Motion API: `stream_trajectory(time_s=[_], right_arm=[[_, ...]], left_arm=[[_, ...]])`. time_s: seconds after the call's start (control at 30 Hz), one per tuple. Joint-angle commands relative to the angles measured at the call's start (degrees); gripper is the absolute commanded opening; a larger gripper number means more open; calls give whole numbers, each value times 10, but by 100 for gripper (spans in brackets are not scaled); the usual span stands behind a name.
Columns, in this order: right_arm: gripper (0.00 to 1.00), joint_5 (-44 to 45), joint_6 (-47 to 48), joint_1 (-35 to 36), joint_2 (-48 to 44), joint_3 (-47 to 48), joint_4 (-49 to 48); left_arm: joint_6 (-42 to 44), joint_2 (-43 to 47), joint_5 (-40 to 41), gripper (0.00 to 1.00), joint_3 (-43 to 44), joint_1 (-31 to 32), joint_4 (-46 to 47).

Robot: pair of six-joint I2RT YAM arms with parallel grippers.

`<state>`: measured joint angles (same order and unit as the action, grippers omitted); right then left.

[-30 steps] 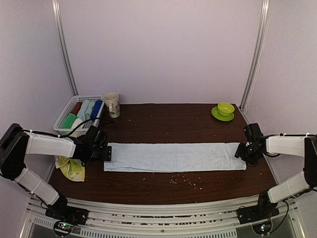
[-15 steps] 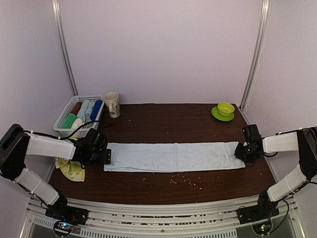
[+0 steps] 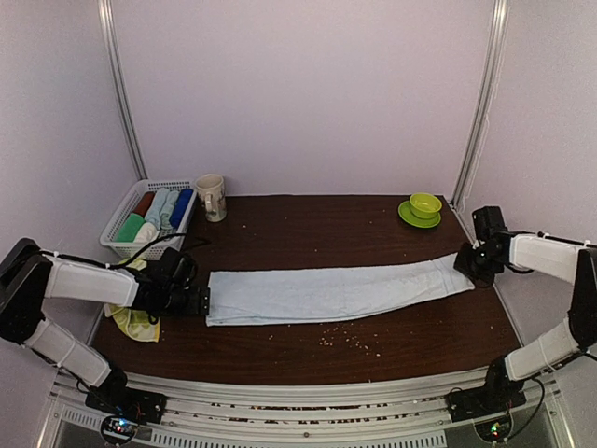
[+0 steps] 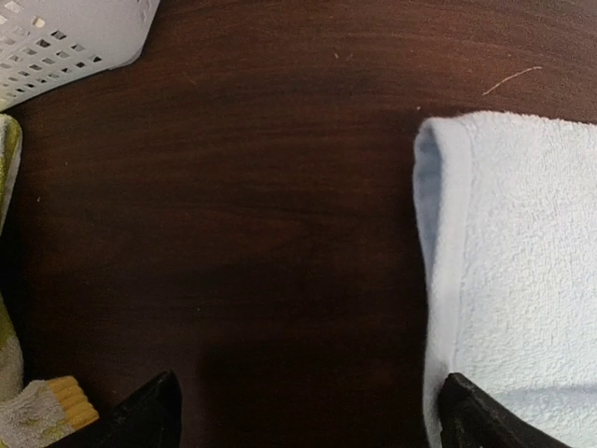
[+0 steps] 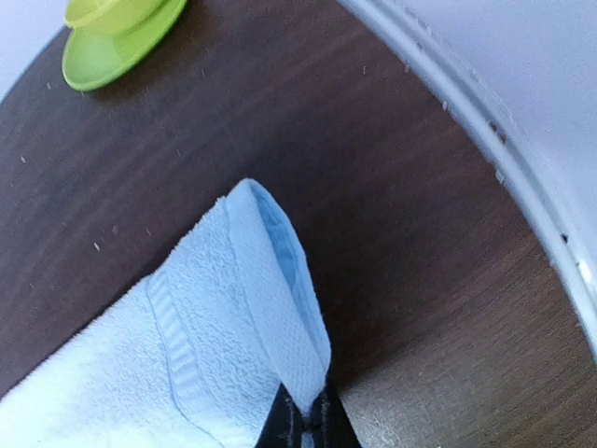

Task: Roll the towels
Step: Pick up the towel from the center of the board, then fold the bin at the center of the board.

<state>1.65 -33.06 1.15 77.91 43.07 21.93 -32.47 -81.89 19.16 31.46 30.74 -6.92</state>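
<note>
Two towels are seen on the desk point(image 3: 308, 233). The long pale blue towel point(image 3: 326, 294) is spread flat across the middle, from left to right. Its right end is pinched in the right claw point(image 3: 469, 264), whose fingers are pressed together on the cloth, and that end is bunched up at the fingertips. The left claw point(image 3: 201, 301) is held wide apart just beside the towel's left end, with nothing gripped. The small yellow-green towel point(image 3: 135, 322) is seen crumpled at the desk's left edge, near the left arm. The white basket point(image 3: 114, 222), filled with rolled cloths point(image 3: 154, 210), is found at the back left, beside a mug point(image 3: 212, 197).
</note>
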Motion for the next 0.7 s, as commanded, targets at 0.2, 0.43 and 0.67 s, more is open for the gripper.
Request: stream_trajectory(time_s=[0.2, 0.43, 0.67], right_arm=[[0, 6, 4, 42, -81, 111, 68], [0, 48, -55, 254, -53, 125, 26], [0, 70, -101, 430, 82, 213, -30]], left_arm=[[-12, 78, -26, 98, -11, -3, 2], [-17, 110, -28, 98, -19, -3, -10], [-26, 124, -15, 98, -19, -3, -29]])
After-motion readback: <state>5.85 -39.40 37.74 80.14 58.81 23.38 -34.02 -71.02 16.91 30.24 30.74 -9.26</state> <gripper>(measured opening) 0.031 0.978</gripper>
